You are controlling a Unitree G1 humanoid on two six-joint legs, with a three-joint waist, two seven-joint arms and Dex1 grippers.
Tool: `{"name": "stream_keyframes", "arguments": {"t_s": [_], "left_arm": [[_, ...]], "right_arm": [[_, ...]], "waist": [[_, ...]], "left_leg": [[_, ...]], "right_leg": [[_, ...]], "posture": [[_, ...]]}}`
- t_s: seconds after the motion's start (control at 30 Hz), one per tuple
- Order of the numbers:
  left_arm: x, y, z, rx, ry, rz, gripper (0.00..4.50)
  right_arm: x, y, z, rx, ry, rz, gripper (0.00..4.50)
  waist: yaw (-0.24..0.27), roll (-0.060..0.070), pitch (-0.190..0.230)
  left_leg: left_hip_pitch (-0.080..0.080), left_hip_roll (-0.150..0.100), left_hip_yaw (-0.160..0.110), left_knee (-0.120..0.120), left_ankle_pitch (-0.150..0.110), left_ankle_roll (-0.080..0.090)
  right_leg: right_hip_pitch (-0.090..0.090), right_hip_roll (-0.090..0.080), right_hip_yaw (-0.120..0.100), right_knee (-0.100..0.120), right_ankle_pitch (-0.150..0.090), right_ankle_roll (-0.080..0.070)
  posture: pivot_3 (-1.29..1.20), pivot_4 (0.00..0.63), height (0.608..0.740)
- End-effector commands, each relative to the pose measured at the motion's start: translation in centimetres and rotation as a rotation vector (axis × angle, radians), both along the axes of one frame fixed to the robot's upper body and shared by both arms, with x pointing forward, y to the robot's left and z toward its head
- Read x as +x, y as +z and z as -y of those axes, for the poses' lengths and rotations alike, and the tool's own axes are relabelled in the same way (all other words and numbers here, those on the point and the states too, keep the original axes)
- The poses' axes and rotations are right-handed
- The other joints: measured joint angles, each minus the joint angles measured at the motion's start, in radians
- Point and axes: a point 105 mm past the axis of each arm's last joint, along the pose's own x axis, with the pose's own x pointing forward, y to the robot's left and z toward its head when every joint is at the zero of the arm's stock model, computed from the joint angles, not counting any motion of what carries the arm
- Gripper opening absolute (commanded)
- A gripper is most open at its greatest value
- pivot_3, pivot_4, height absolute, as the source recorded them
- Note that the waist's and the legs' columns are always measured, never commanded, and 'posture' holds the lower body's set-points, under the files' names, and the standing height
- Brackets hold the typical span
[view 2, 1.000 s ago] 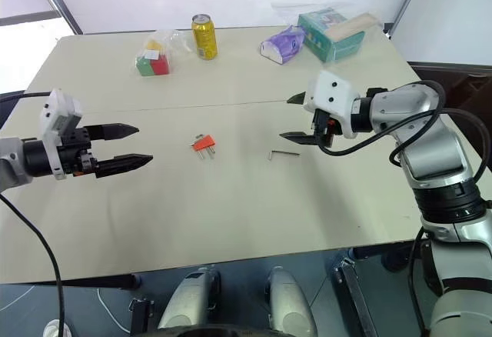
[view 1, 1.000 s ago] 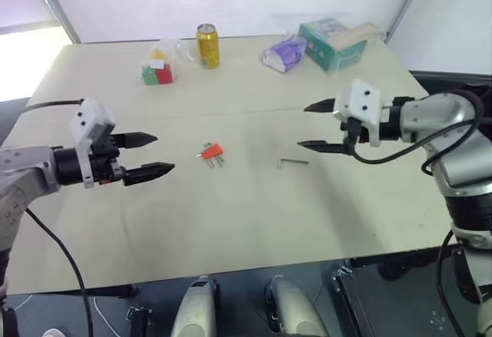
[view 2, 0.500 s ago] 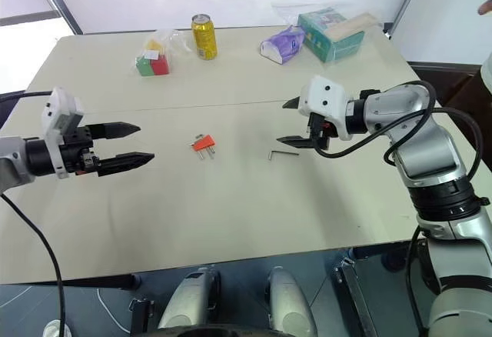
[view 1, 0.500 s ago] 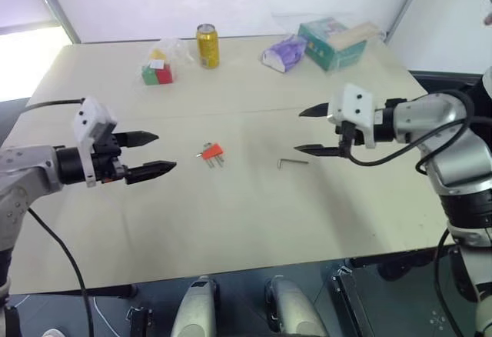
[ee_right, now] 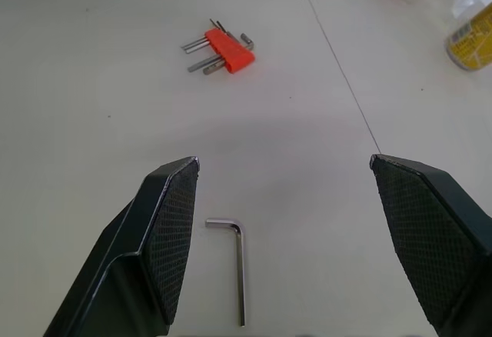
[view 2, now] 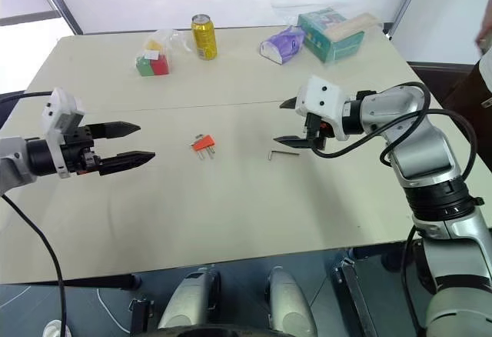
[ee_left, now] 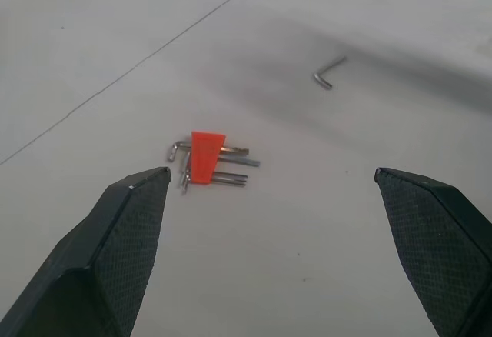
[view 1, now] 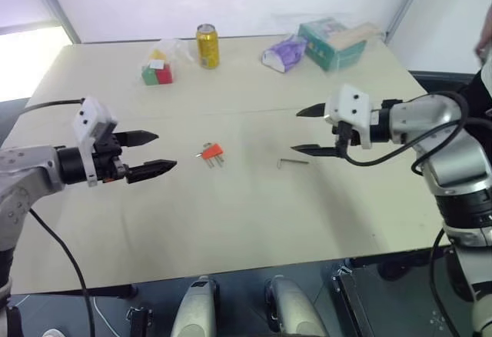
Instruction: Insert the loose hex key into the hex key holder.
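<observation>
- Lying flat on tabletop (view 1: 231,221), near the middle: loose hex key (view 1: 292,161), not held.
- Hanging just above & right of it w/ jaws wide, nothing inside: right gripper (view 1: 304,130).
- Sitting left of the key, well apart from it: hex key holder (view 1: 210,152), w/ small metal keys sticking out.
- Hovering left of holder, jaws wide, empty: left gripper (view 1: 158,152).
- Standing at far edge: yellow can (view 1: 207,45), colored block (view 1: 157,71), purple bag (view 1: 284,52), green box (view 1: 332,42).

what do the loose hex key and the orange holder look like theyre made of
The loose hex key looks like bare metal: thin grey rod with a pale sheen along its length and a clean bend. The hex key holder looks like moulded plastic: flat, even orange-red with a matte surface and crisp edges. The keys sticking out of it have the same grey metallic glint. Exact alloy or plastic type can't be told.
</observation>
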Motion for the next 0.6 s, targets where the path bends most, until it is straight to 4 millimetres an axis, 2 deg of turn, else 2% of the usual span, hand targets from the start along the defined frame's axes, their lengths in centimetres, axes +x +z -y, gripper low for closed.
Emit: {"name": "stream_keyframes", "arguments": {"t_s": [0.03, 0.17, 0.37, 0.47, 0.6], "left_arm": [[0.1, 0.6, 0.1, 0.002, 0.013, 0.049, 4.45], [0.0, -0.4, 0.1, 0.009, 0.034, 0.045, 4.45], [-0.5, -0.2, -0.1, 0.012, 0.053, 0.045, 4.45], [-0.9, 0.0, -0.4, 0.017, 0.075, 0.048, 4.45], [-1.5, 0.2, -0.7, 0.018, 0.104, 0.055, 4.45]], "right_arm": [[1.2, 1.2, -1.2, 0.057, -0.034, 0.106, 3.7], [3.0, -1.0, -4.9, 0.117, -0.045, 0.104, 3.7], [5.8, -4.3, -9.2, 0.101, -0.063, 0.083, 3.7], [6.9, -5.6, -10.6, 0.094, -0.074, 0.066, 3.7], [7.9, -7.3, -11.2, 0.044, -0.095, 0.091, 3.7]], "waist": [[-0.001, 0.0, 0.0], [-0.011, 0.0, 0.0], [-0.024, 0.0, 0.0], [-0.026, 0.0, 0.0], [-0.026, 0.0, 0.0]], "left_leg": [[0.0, 0.0, 0.0, 0.0, 0.0, 0.0], [0.0, 0.0, 0.0, 0.0, 0.0, 0.0], [-0.001, 0.0, 0.0, 0.0, 0.0, 0.0], [0.0, 0.0, -0.001, 0.0, 0.0, 0.0], [0.0, 0.0, -0.001, -0.001, 0.0, 0.0]], "right_leg": [[0.0, 0.0, 0.0, 0.0, 0.0, 0.0], [-0.001, 0.001, 0.0, 0.002, 0.001, 0.002], [-0.001, 0.001, 0.0, 0.002, 0.002, 0.003], [-0.001, 0.0, 0.0, 0.002, 0.002, 0.003], [-0.001, 0.0, 0.0, 0.002, 0.002, 0.003]], "posture": [[0.0, 0.15, 0.74], [0.0, 0.15, 0.74], [0.0, 0.15, 0.74], [0.0, 0.15, 0.74], [0.0, 0.15, 0.74]]}}
